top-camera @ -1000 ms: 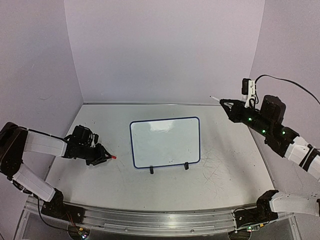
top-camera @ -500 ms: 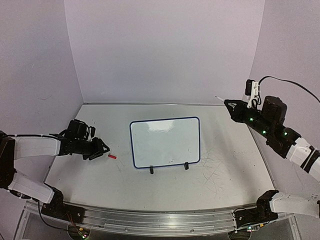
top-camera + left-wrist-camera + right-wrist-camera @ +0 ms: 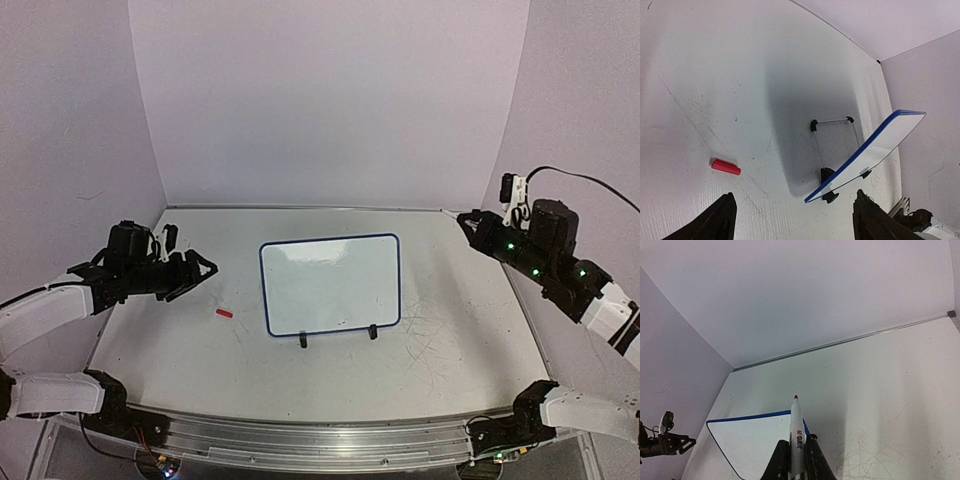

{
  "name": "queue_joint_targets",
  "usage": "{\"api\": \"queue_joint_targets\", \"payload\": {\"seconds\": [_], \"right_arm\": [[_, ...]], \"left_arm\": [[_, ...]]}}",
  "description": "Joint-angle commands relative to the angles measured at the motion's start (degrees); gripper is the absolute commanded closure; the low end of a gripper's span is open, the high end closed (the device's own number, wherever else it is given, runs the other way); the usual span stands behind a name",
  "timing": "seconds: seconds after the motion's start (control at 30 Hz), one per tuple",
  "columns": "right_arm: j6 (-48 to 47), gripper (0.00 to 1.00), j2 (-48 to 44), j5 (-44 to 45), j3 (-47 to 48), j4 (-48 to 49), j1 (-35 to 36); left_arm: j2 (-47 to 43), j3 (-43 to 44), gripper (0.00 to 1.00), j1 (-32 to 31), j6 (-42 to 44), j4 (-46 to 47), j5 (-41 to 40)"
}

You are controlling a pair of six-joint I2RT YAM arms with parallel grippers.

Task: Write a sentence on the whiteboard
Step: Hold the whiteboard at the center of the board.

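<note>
The whiteboard [image 3: 330, 285] stands tilted on its two black feet mid-table, blue-rimmed, and no sentence is in view on its white face. A small red marker cap [image 3: 223, 313] lies on the tabletop left of it, also in the left wrist view [image 3: 725, 166]. My left gripper [image 3: 200, 272] hovers up and to the left of the cap, open and empty [image 3: 795, 200]. At the far right my right gripper [image 3: 466, 222] is shut on a white marker [image 3: 797, 425], whose red tip points up and away, above the whiteboard's corner [image 3: 755, 440].
The white tabletop [image 3: 440, 340] is scuffed with grey scratches, densest right of the board. Lilac walls close in the back and both sides. A metal rail [image 3: 300, 440] runs along the near edge by the arm bases.
My left gripper opened, left the red cap on the table and pulled back left and upward. My right gripper, still on the marker, drifted slightly right and toward the near edge.
</note>
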Motion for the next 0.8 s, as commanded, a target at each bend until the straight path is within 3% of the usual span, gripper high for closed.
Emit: {"api": "queue_joint_targets", "payload": {"seconds": [0.0, 0.4, 0.77], "right_arm": [[2.2, 1.00, -4.3, 2.6, 0.7, -2.7, 0.0], [-6.9, 1.00, -7.1, 10.4, 1.4, -8.6, -0.1], [-12.0, 1.00, -0.7, 7.5, 0.9, -6.5, -0.1]], "left_arm": [[-3.7, 2.3, 0.16, 0.0, 0.6, -0.4, 2.8], [-3.3, 4.8, 0.01, 0.0, 0.2, 0.6, -0.6], [-4.7, -1.8, 0.01, 0.0, -3.6, 15.1, -5.4]]}}
